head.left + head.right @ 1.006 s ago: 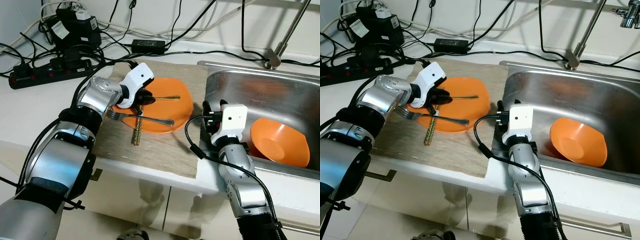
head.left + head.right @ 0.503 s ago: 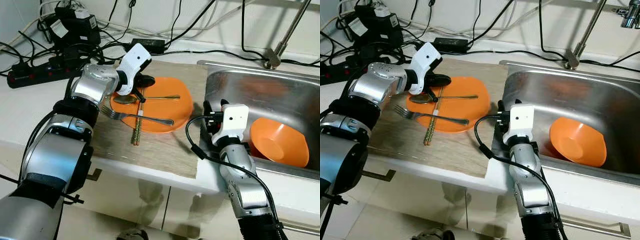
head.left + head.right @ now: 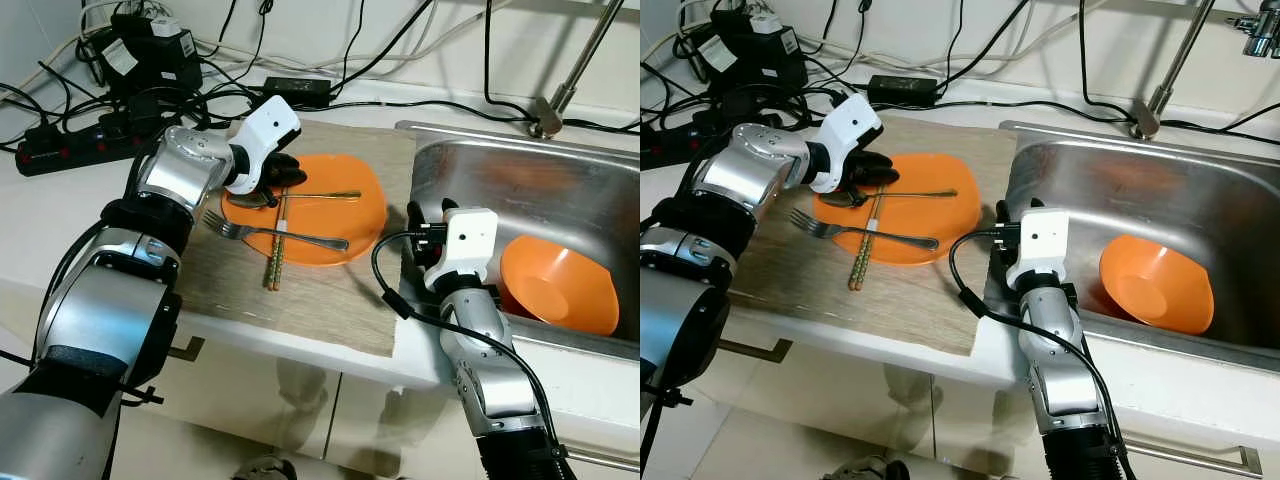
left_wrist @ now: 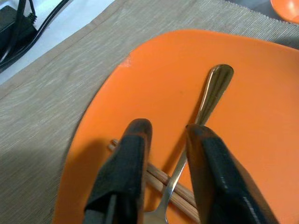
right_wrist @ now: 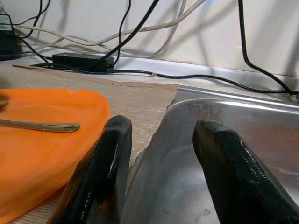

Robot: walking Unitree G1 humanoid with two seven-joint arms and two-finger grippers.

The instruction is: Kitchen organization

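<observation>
Your orange plate (image 3: 330, 215) carries spoon (image 3: 300, 196), fork (image 3: 275, 235), chopsticks (image 3: 277, 240); orange bowl (image 3: 555, 283) sits in sink (image 3: 520, 160). Left gripper (image 4: 168, 140) straddles the spoon handle, unclenched; right gripper (image 5: 161, 144) spread at the sink's left rim.

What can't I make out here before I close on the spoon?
- Spoon bowl: eye views, partly hidden under the left gripper; left wrist view, cut off by the frame edge.
- Chopsticks' far tips: eye views, hidden under the same gripper.
- Sink floor behind the bowl: covered by it.
- Right gripper finger bases: eye views, hidden by its wrist housing.
</observation>
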